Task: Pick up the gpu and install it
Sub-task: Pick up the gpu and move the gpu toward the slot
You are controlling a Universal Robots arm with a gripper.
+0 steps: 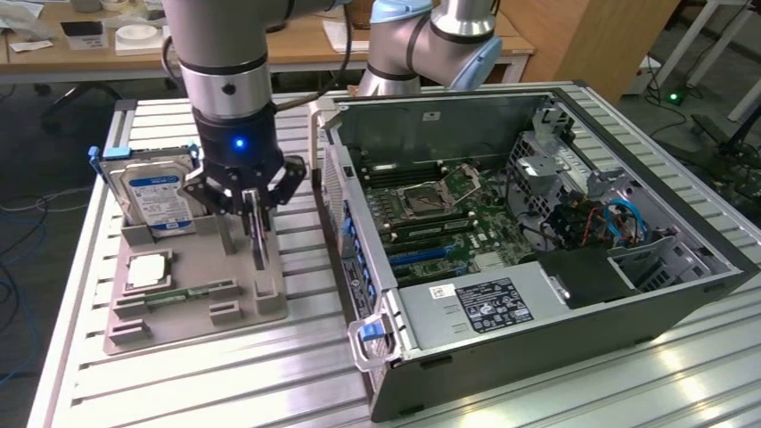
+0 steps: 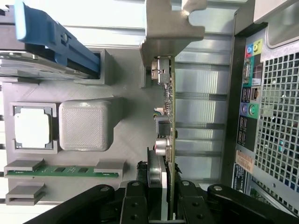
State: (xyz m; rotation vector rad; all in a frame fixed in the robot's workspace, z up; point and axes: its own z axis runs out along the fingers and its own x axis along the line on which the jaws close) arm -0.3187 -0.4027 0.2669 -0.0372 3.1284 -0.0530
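**Claw gripping card**

Black claw [image 1: 248, 198] is closed on the top edge of the thin flat black-and-copper gpu card [image 1: 257, 239] — the card stands upright directly below the claw, over a grey plastic holder tray [image 1: 226, 254]. Blue-labelled silver hard drive [image 1: 159, 194] sits just beside the claw — open black computer case [image 1: 535, 205] on the other side.

Robotics lab: a robot arm [image 1: 226, 62] stands over a ribbed aluminium worktop [image 1: 178, 383] that carries an open desktop computer case [image 1: 559, 339] and a grey moulded parts fixture [image 1: 238, 308]. Behind them are a cluttered wooden desk [image 1: 298, 49] and a dark carpeted floor [image 1: 48, 134].
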